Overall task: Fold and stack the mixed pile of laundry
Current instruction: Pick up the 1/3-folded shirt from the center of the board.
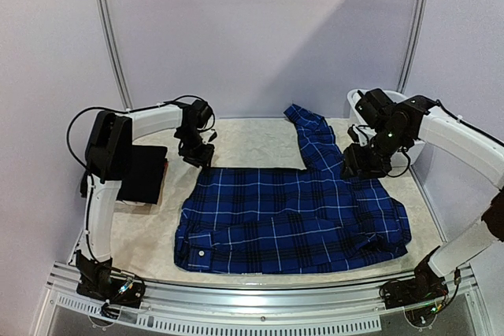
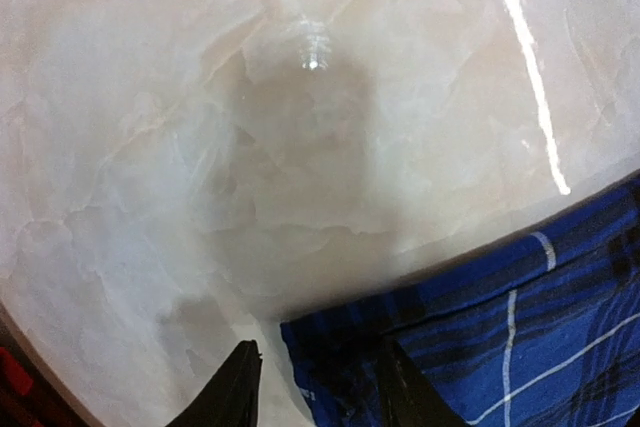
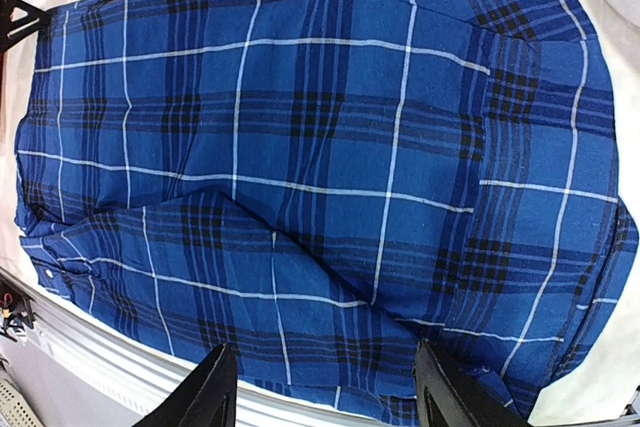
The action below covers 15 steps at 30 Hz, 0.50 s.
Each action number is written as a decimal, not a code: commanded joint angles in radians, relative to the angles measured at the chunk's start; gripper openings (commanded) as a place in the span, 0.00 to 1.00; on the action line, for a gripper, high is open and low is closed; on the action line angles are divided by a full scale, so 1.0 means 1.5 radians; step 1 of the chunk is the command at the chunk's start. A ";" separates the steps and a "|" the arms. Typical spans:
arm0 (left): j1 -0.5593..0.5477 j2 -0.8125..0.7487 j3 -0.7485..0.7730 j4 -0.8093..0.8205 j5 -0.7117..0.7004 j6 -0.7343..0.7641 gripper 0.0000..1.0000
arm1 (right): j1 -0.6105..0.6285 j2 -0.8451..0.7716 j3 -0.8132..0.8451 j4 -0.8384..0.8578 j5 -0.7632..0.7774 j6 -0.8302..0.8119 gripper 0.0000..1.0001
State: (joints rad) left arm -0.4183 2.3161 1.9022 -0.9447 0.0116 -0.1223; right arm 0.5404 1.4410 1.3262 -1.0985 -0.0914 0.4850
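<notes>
Fingers (image 2: 235,392) of the left gripper (image 2: 318,347) are spread just above the shirt's (image 2: 520,347) corner; the right gripper (image 3: 322,347) gapes too. Folding likely begins: pinch that corner next.

Item 1: cream marble-patterned table top (image 1: 252,143), lying flat and glossy; in the left wrist view the table top (image 2: 250,147) is catching a bright streak of light

Item 2: white plastic basket (image 1: 353,102), sitting at the table's far right corner, only part of its rim showing

Item 3: ribbed silver aluminium rail (image 1: 260,293), running along the table's near edge

Item 4: two straight grey metal poles, left pole (image 1: 110,29) and right pole (image 1: 417,13), rising behind the table

Item 5: plain pale lilac backdrop (image 1: 260,29), standing behind the poles
</notes>
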 commanded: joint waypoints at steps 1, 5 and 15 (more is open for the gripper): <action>0.011 0.024 0.015 -0.028 -0.006 0.013 0.38 | -0.007 0.027 0.028 -0.001 -0.005 -0.012 0.61; 0.017 0.033 0.011 -0.022 -0.006 0.010 0.33 | -0.012 0.043 0.038 0.004 -0.012 -0.014 0.61; 0.023 0.040 -0.005 -0.007 0.023 0.002 0.00 | -0.015 0.081 0.070 0.007 -0.018 -0.022 0.61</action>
State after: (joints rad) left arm -0.4007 2.3516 1.9079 -0.9592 0.0216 -0.1177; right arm 0.5240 1.5398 1.3979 -1.0935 -0.1108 0.4648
